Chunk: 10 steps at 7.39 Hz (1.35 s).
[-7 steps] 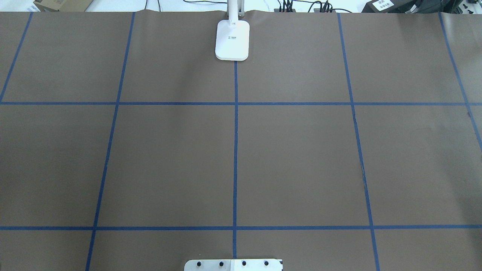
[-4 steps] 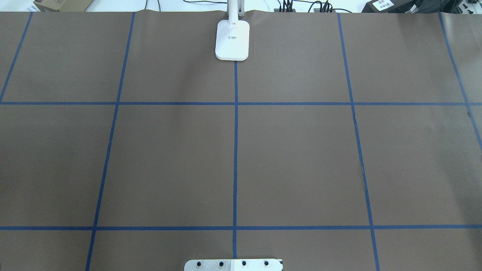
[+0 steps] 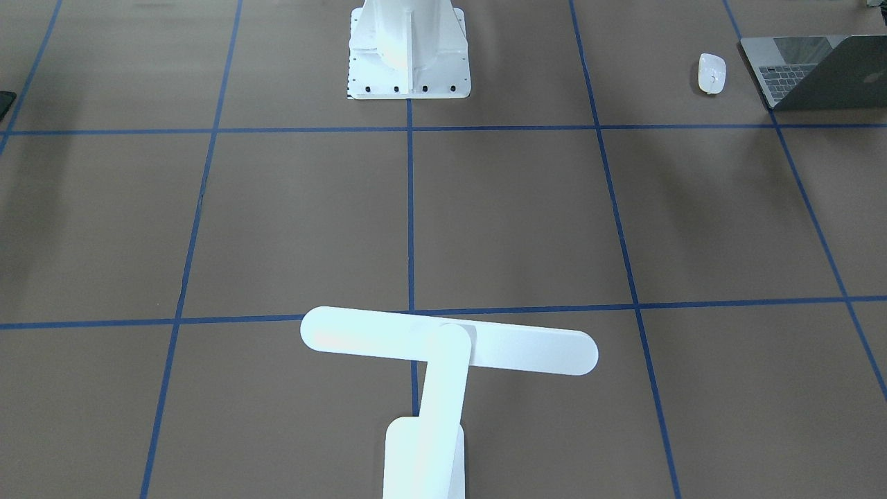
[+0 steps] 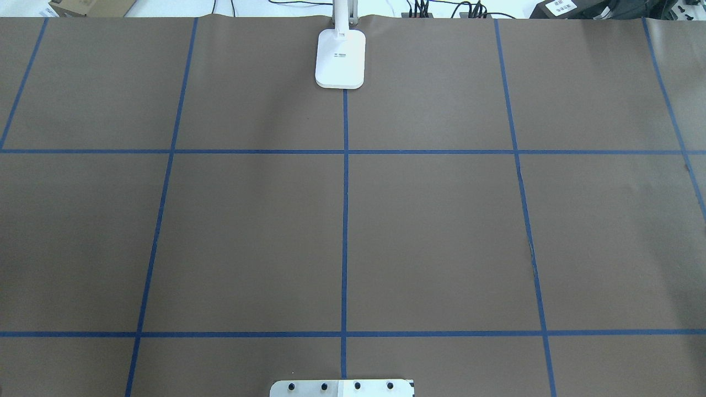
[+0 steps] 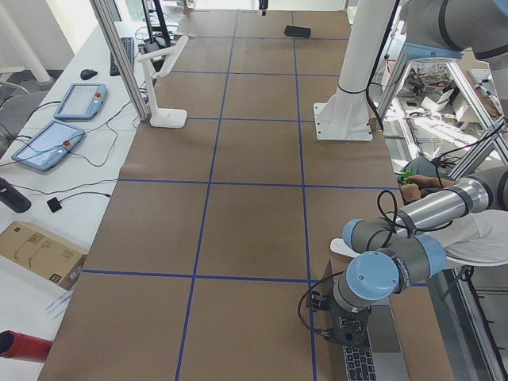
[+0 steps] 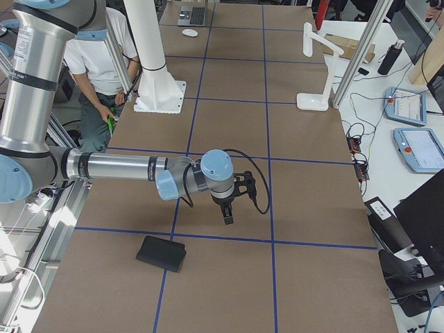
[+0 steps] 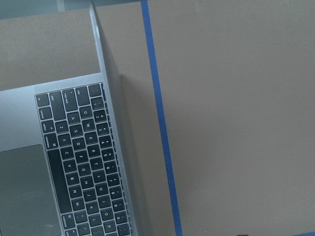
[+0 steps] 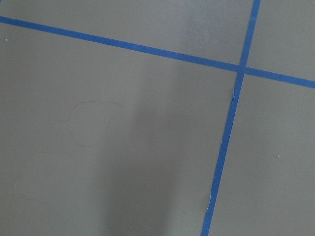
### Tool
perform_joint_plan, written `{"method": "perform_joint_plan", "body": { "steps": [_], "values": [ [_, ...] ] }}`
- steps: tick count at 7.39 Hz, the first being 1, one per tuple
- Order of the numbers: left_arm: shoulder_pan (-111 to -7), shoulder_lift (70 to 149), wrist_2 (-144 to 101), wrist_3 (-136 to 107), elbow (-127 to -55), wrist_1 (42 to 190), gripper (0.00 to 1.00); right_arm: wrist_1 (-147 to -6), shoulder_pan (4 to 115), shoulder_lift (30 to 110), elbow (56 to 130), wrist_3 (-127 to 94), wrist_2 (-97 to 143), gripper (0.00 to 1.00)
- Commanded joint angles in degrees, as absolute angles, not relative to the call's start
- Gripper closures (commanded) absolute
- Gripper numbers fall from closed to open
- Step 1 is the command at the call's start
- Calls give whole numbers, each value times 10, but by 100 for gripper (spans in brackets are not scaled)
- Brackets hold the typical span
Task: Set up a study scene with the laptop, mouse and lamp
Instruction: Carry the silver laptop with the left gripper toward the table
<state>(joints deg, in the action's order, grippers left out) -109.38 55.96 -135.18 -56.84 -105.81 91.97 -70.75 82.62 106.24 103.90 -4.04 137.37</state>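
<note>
My left end effector (image 5: 349,332) hangs over the open slim dark-grey metal laptop (image 3: 824,83) at the brown counter (image 4: 441,220) end. The small glossy white oval mouse (image 3: 712,73) lies just beside it, and the white T-shaped desk lamp (image 3: 449,343) stands far-centre. Both my end effectors are spread.

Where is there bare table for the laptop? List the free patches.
Free: the centre squares between the lamp and the pedestal, both sides of the middle tape line. Crowded: the robot's left end, where mouse and laptop sit side by side.

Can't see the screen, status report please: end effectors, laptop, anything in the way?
Left end effector over open laptop, right end effector over table near black pad; both open. Mouse beside laptop, lamp at far edge. Nothing blocking seen.
</note>
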Motion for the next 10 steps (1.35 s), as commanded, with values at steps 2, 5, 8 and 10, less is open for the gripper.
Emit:
{"method": "perform_joint_plan", "body": {
  "steps": [2, 5, 8, 10],
  "values": [
    [-1094, 555, -1352, -563, -1053, 918, 35, -708, 826, 1066, 1037, -40, 1372, 1],
    [-1099, 562, -1347, -568, -1044, 915, 88, -708, 826, 1067, 1036, -40, 1372, 1],
    [-1100, 585, -1350, -566, -1081, 864, 100, -708, 826, 1065, 1035, -43, 1375, 1],
    [-1100, 626, -1350, -561, -1130, 782, 100, -709, 826, 1063, 1035, -44, 1377, 1]
  ]
}}
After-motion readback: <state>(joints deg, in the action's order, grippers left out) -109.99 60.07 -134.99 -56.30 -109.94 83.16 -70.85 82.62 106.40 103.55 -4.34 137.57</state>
